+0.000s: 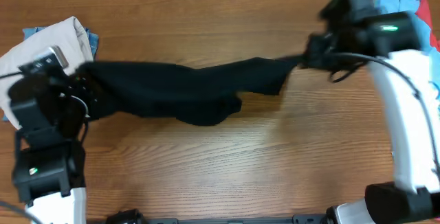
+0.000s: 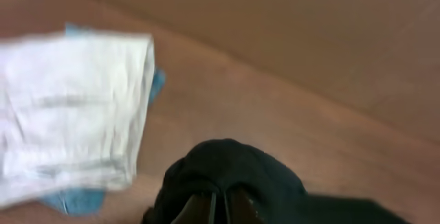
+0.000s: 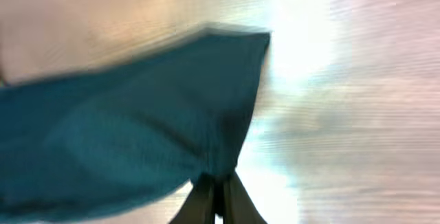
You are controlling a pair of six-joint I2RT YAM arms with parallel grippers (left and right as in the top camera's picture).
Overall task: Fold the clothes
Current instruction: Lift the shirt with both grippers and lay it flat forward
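Note:
The black shirt (image 1: pixel 185 90) hangs stretched in a long band across the table, held at both ends. My left gripper (image 1: pixel 81 90) is shut on its left end; in the left wrist view the fingers (image 2: pixel 218 209) pinch bunched black cloth (image 2: pixel 234 169). My right gripper (image 1: pixel 309 58) is shut on its right end; in the right wrist view the fingers (image 3: pixel 220 196) clamp the cloth (image 3: pixel 124 135), which looks teal in the glare. Beige trousers (image 1: pixel 48 35) lie folded at the far left on a light-blue garment (image 1: pixel 31 31), also in the left wrist view (image 2: pixel 69 107).
A pile of blue and red clothes (image 1: pixel 412 1) sits at the far right corner behind the right arm. The wooden table (image 1: pixel 227 169) shows bare in front of the shirt. A wall runs along the table's far edge (image 2: pixel 309 38).

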